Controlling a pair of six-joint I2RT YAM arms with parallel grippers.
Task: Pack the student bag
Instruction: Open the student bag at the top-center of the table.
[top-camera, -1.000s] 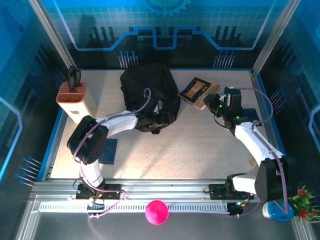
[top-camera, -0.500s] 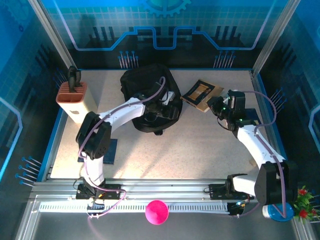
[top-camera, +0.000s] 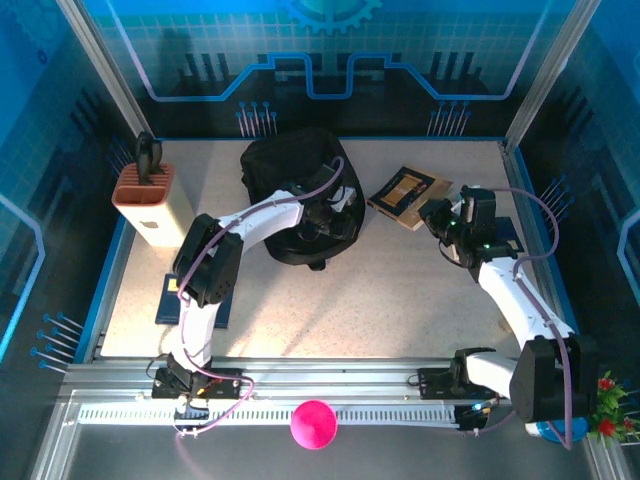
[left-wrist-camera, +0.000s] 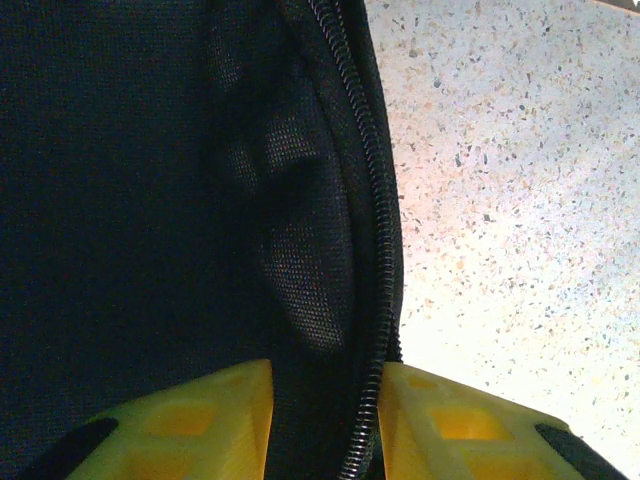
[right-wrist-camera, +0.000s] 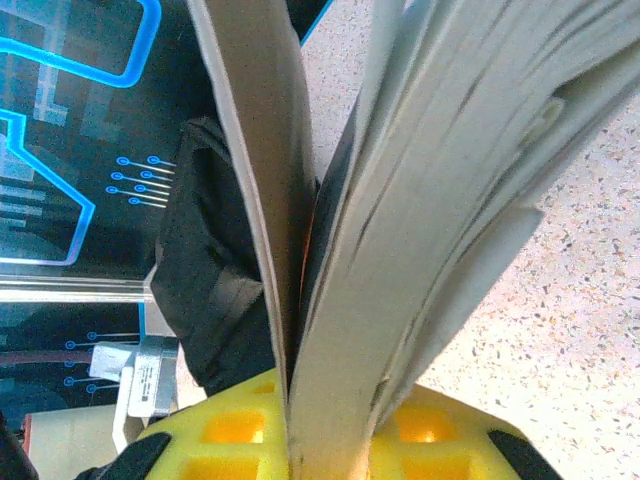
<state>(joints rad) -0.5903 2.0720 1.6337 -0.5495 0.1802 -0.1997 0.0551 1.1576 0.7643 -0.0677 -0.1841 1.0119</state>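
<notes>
Bag (top-camera: 285, 175) sits back-centre on table (top-camera: 380, 290). Left gripper (left-wrist-camera: 325, 410) straddles its zipper edge, can't tell if it's pinching. Right gripper (right-wrist-camera: 330, 420) clamped on book (top-camera: 405, 188), just right of bag.

White-and-black arms (top-camera: 255, 213), lilac cables (top-camera: 325, 170), yellow tool fingers (left-wrist-camera: 235, 415).

Left arm (top-camera: 255, 215) stretches forward, left gripper (left-wrist-camera: 325, 390) slightly parted; right arm (top-camera: 510, 285) bent, right gripper (right-wrist-camera: 330, 405) clamped.
</notes>
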